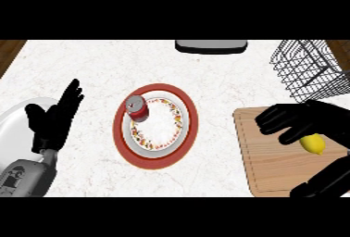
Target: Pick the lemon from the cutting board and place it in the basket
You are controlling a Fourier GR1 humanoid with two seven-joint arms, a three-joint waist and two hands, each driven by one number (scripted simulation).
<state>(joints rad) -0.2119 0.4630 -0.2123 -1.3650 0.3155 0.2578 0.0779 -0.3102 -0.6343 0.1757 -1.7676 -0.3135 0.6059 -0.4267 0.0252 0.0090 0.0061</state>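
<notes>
a white marbled counter fills the view below me, with strips of brown wood showing at its far left and far right corners. in the middle lies a red round mat, and on it a white plate rimmed with a band of small coloured marks. a red can with a grey top stands on the plate's upper left edge. at the far edge of the counter, near the centre, sits a dark grey tray-like thing, only partly in view.

at my right is the wooden cutting board, running off the right edge of the view. my right hand is over its upper part, fingers open and not closed around the lemon, whose yellow lower end pokes out beneath my palm. i cannot tell whether the lemon is touching the board or lifted just off it. the black wire basket stands beyond the board at the upper right, apart from my hand and with nothing visible in it.

my left hand rests at the left side of the view, open, fingers straight and pointing up, holding nothing, well apart from the plate.
</notes>
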